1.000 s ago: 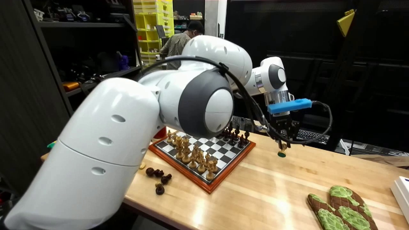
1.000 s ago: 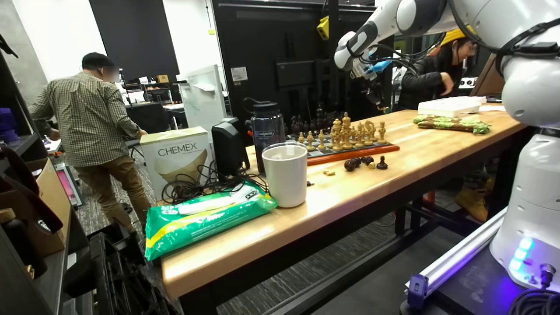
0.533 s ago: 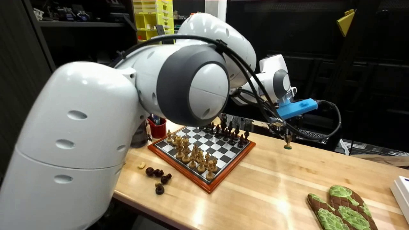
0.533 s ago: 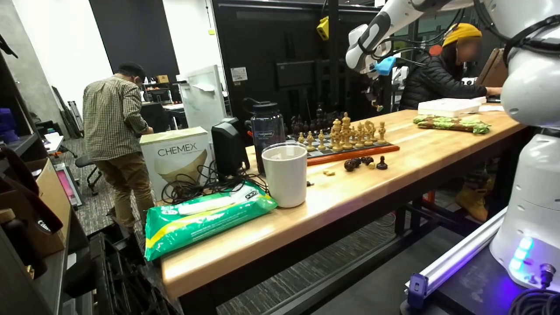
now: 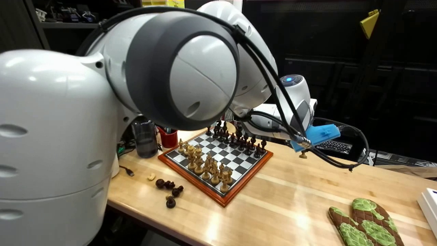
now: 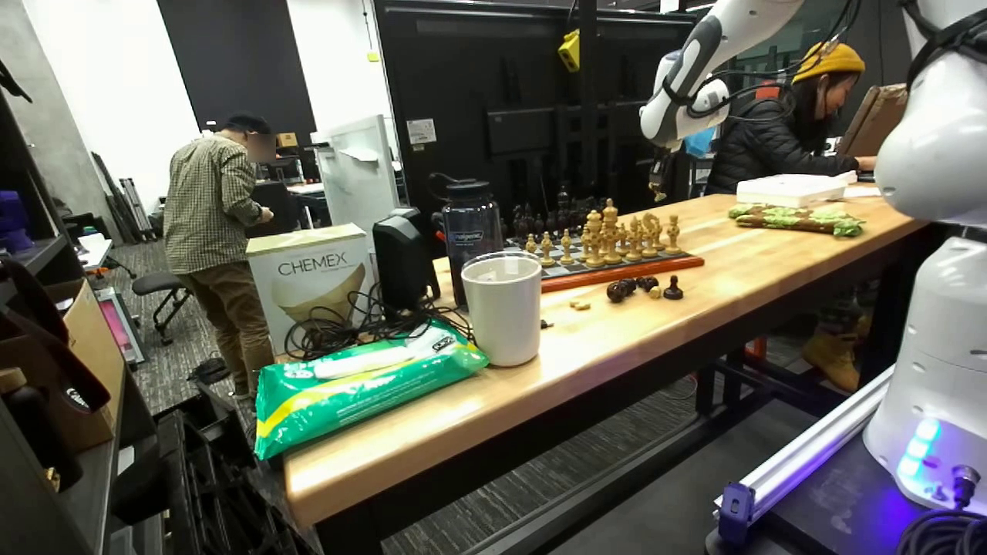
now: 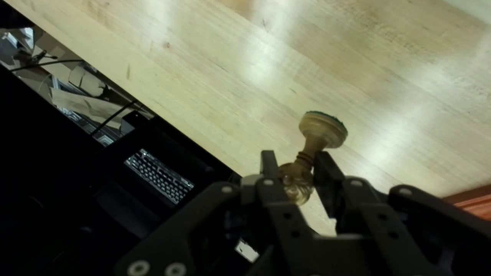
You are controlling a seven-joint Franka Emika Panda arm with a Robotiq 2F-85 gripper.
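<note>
Apparently at the carrying step, the gripper [image 7: 296, 165] pinched a pale chess piece [image 7: 305, 158] above the table [image 5: 300, 205], right of the chessboard [image 5: 247, 177]; its next move likely needed steadiness.

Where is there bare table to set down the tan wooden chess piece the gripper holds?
Widest patch for that tan piece: pale wooden tabletop between red-framed chessboard and brown-green quilted mitt. Smaller: the near edge between white cylindrical cup and loose dark chess pieces. Crowded: the board's piece-lined sides and around the cup, beside a green plastic pack.
</note>
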